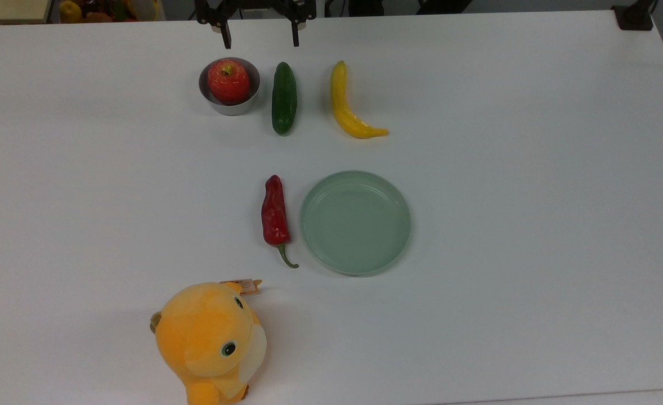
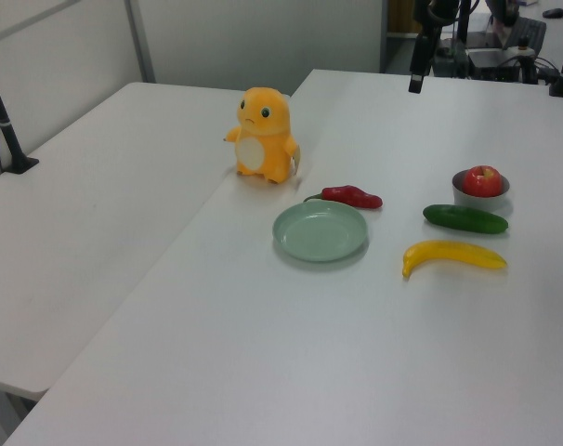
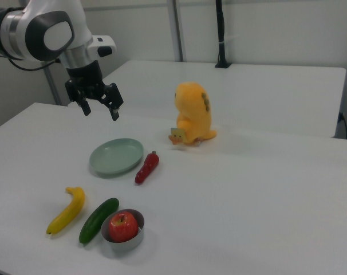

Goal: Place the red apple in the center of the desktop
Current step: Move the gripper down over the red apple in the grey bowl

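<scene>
The red apple (image 1: 228,81) (image 2: 482,180) (image 3: 123,226) rests in a small grey metal bowl (image 1: 229,106) (image 3: 122,243) near the far edge of the white desktop (image 1: 506,197) (image 2: 263,353) (image 3: 248,195) in the top view. My gripper (image 1: 261,38) (image 3: 100,110) hangs open and empty in the air, above the table's far edge in the top view and just beyond the bowl. In the right view it hovers high over the desktop, well apart from the apple.
A green cucumber (image 1: 284,106) and a yellow banana (image 1: 349,112) lie to the right of the bowl in the top view. A red chili pepper (image 1: 274,216) sits beside a pale green plate (image 1: 355,223) mid-table. An orange plush toy (image 1: 210,343) stands at the near edge.
</scene>
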`<act>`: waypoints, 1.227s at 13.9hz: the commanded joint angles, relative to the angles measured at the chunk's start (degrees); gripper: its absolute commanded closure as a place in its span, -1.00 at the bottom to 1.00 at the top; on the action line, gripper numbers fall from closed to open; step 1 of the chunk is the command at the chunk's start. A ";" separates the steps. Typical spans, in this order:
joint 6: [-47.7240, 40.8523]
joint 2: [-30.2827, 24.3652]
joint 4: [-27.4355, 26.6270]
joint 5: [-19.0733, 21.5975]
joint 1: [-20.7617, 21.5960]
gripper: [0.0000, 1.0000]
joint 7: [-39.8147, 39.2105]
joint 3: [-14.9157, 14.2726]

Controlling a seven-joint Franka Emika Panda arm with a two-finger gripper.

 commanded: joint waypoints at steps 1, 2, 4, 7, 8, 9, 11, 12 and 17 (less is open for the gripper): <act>0.35 -0.53 0.44 2.71 0.45 -1.00 -1.27 -2.10; 0.43 -0.54 0.44 2.73 0.28 -1.00 -1.28 -2.11; 0.43 -0.54 0.44 2.73 0.28 -1.00 -1.28 -2.11; 0.44 -0.71 0.62 2.73 0.28 -1.00 -1.37 -2.11; 0.44 -0.63 0.62 2.73 0.28 -1.00 -1.28 -2.11; 0.35 -0.63 0.62 2.73 0.28 -1.00 -1.28 -2.11; -1.13 -0.63 0.27 2.73 0.28 -1.00 -1.37 -2.11; -3.15 -0.71 0.35 2.73 0.10 -1.00 -1.63 -2.11; -14.50 -0.98 -1.13 -0.16 -0.51 -1.00 -6.79 -2.20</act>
